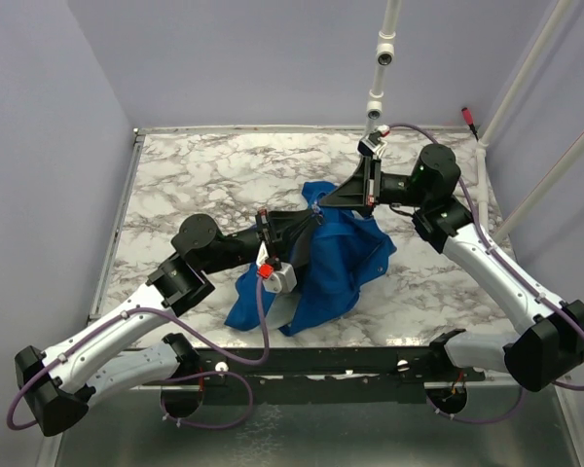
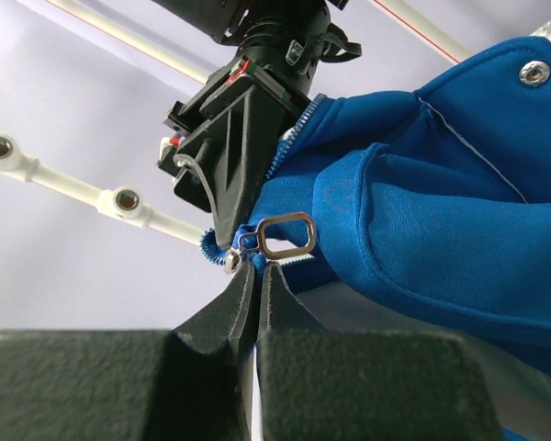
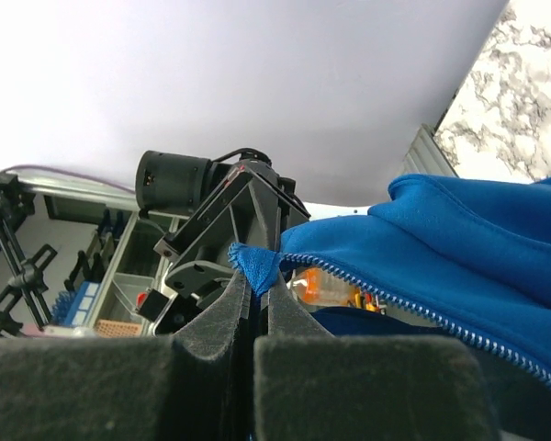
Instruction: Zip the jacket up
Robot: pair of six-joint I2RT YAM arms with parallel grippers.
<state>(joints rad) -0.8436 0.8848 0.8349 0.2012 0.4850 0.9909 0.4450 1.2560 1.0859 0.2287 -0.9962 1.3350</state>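
Blue jacket (image 1: 343, 265) bunched at the middle of the table (image 1: 204, 170), top edge lifted. Left hand (image 2: 254, 278) pinched tight on jacket edge by zipper pull (image 2: 286, 235). Right hand (image 3: 257, 287) clamped on jacket's top corner.

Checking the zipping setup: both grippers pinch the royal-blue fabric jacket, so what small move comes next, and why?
Probably the right gripper should open, let go of the fabric corner and take the silver pull ring. Both are shut close together on the royal-blue fabric jacket at its lifted edge; the left pins the fabric by the ring, an anchor to pull against.
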